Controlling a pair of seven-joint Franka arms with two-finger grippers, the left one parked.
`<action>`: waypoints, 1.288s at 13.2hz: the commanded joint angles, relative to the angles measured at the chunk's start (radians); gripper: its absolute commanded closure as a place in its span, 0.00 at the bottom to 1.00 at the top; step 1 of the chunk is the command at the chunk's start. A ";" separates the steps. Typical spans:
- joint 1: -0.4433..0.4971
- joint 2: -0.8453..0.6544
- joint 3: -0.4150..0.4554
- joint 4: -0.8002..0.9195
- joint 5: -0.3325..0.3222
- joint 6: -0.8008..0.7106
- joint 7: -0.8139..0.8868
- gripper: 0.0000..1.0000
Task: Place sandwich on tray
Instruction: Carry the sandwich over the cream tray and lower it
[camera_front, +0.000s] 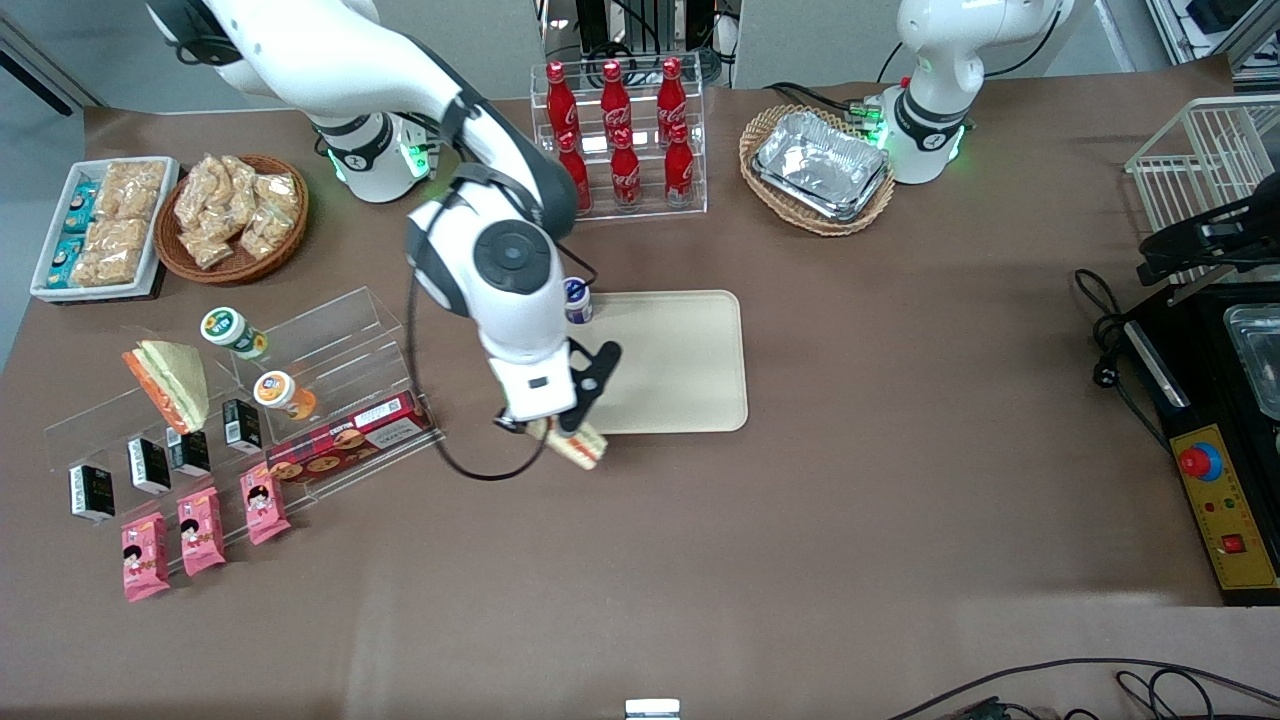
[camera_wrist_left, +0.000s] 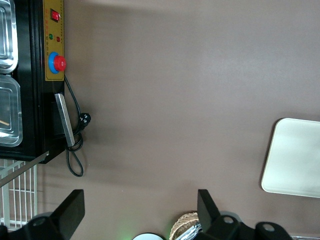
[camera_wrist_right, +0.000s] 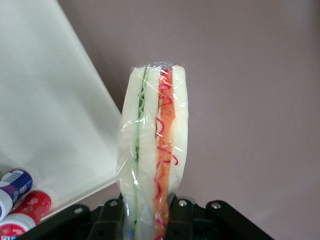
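Now claw (camera_front: 560, 432) clamped on sandwich (camera_wrist_right: 154, 160), held above bare brown desk (camera_front: 800, 560), just beside tray (camera_front: 690, 360) rim.

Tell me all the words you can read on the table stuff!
"Coca-Cola": white script on the red bottles, only just readable.
Red biscuit box: lettering too blurred.
Pink packets, black cartons, lidded cups: too small.
The sandwich in the gripper, beside the tray: no words show.
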 joint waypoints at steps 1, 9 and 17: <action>0.060 0.087 0.002 0.013 -0.024 0.113 -0.101 0.74; 0.186 0.187 0.002 -0.012 -0.072 0.253 -0.284 0.74; 0.156 0.189 -0.006 -0.069 -0.058 0.250 -0.381 0.74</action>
